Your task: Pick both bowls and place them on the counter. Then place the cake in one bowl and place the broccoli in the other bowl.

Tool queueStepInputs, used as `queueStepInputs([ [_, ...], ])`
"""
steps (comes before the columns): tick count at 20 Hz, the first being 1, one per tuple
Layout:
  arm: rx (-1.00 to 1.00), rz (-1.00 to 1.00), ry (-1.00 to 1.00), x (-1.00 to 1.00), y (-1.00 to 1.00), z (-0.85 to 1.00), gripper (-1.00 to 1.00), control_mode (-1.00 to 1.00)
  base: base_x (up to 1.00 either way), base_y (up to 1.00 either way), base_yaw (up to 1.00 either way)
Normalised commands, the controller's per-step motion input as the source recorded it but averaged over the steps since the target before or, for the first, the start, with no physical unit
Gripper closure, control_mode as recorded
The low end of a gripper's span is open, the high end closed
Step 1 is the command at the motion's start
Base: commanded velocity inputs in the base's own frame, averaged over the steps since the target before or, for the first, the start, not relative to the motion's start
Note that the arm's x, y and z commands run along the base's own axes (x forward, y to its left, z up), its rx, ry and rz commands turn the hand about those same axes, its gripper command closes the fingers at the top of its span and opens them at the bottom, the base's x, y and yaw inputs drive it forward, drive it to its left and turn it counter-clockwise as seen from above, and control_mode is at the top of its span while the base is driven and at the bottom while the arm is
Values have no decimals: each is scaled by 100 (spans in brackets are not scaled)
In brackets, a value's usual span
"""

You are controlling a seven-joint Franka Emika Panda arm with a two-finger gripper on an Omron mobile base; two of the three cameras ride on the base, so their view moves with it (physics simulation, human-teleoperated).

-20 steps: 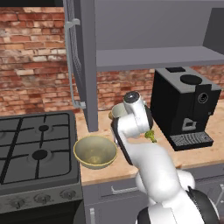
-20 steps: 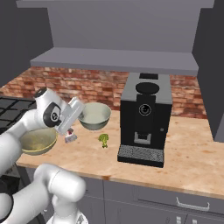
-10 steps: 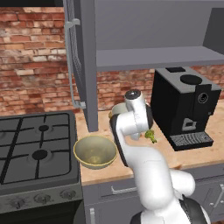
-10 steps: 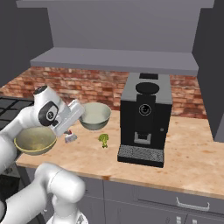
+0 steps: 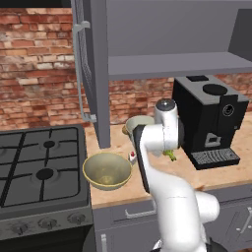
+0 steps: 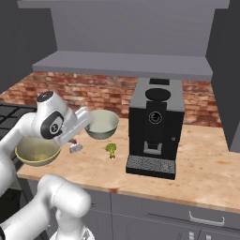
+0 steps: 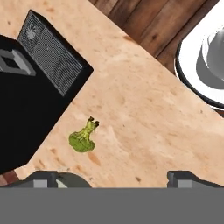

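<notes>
Hand view: our fingers (image 7: 116, 177) spread, empty, broccoli (image 7: 83, 139) lower left on table (image 7: 144, 113). Both bowls on table: yellow bowl (image 5: 107, 170), grey bowl (image 6: 101, 124). Cake (image 6: 75, 148) between them. Both foods left.

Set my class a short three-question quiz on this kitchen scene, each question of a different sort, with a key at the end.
1. True or false: both bowls stand on the counter.
2. Multiple choice: the broccoli lies A) in the yellow-tan bowl, B) on the counter beside the coffee machine, C) on the stove.
3. Fill in: the cake sits on the counter between the yellow-tan bowl and the ____.

Key: 1 true; the grey-green bowl stands further back. 2 B. 3 broccoli. In the hand view the gripper has its fingertips spread wide, holding nothing.
</notes>
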Motion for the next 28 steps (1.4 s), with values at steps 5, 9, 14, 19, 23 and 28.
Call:
queueStepInputs([
  [5,17,-34,-13,-21,4,27,-100,-100,0,0,0],
  [9,15,-50,-8,-31,30,23,-100,-100,0,0,0],
  [14,18,-44,-3,-26,29,20,-100,-100,0,0,0],
  [19,26,-42,-6,-16,25,7,-100,-100,0,0,0],
  [23,9,11,-2,0,8,14,-100,-100,0,0,0],
  [28,-10,43,-7,-6,3,4,-100,-100,0,0,0],
])
